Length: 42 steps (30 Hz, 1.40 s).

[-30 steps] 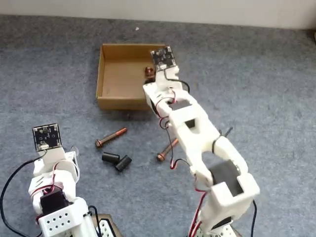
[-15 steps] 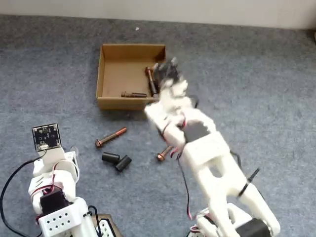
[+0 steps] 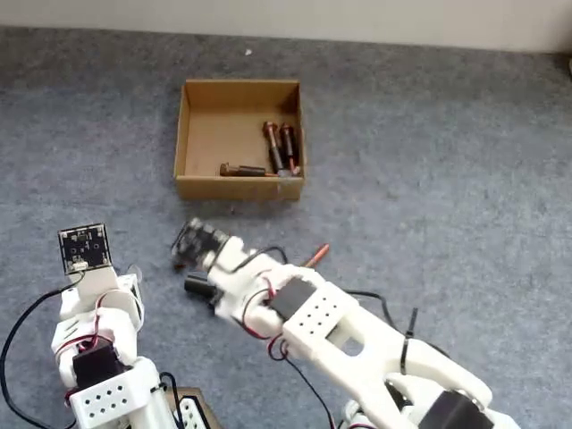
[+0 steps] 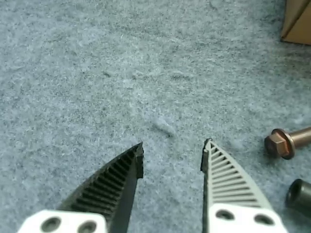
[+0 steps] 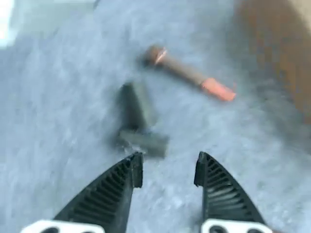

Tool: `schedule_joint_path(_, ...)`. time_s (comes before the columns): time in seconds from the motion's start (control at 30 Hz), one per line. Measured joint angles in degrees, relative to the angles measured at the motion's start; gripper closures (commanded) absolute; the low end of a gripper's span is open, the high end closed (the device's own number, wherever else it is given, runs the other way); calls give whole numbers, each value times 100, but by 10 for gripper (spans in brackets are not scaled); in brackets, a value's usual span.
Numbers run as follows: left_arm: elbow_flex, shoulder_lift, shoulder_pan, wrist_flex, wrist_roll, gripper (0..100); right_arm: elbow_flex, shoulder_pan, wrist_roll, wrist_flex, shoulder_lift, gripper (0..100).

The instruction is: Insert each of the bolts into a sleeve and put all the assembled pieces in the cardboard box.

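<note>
The cardboard box [image 3: 183, 134] at the back holds three bolts in sleeves [image 3: 273, 147]. My right arm [image 3: 304, 313] stretches left across the carpet. Its open gripper [image 5: 167, 167] hangs empty just short of two black sleeves [image 5: 138, 104] lying touching each other, with a loose bolt [image 5: 189, 73] beyond them. From above, one sleeve [image 3: 197, 286] peeks out beside the arm, and a second bolt's tip [image 3: 317, 255] shows to its right. My left gripper [image 4: 172, 150] is open over bare carpet, with a bolt head [image 4: 279, 143] and a sleeve end [image 4: 299, 194] off to one side.
Grey carpet covers the whole work surface. My left arm [image 3: 94, 313] sits at the near left, apart from the parts. A box corner [image 4: 296, 22] shows in the left wrist view. Open carpet lies right of the box.
My right arm has pulled back from the box and swung down and left over the loose sleeves and bolts. The left arm has not moved.
</note>
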Motion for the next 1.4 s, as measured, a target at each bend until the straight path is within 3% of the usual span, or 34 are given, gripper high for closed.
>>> schedule_joint_path(0.17,0,0,0,0,0,783,-396,-316,607,818,440,837)
schedule_joint_path(0.33,0,0,0,0,0,783,-1002,-378,1064,967,1222,837)
schedule_joint_path(0.73,0,0,0,0,0,783,-1837,-448,1108,967,2312,841)
schedule_joint_path(1.03,0,0,0,0,0,783,-1908,-448,1116,369,2567,991)
schedule_joint_path(1.4,0,0,0,0,0,783,-2004,-88,1134,835,2567,993)
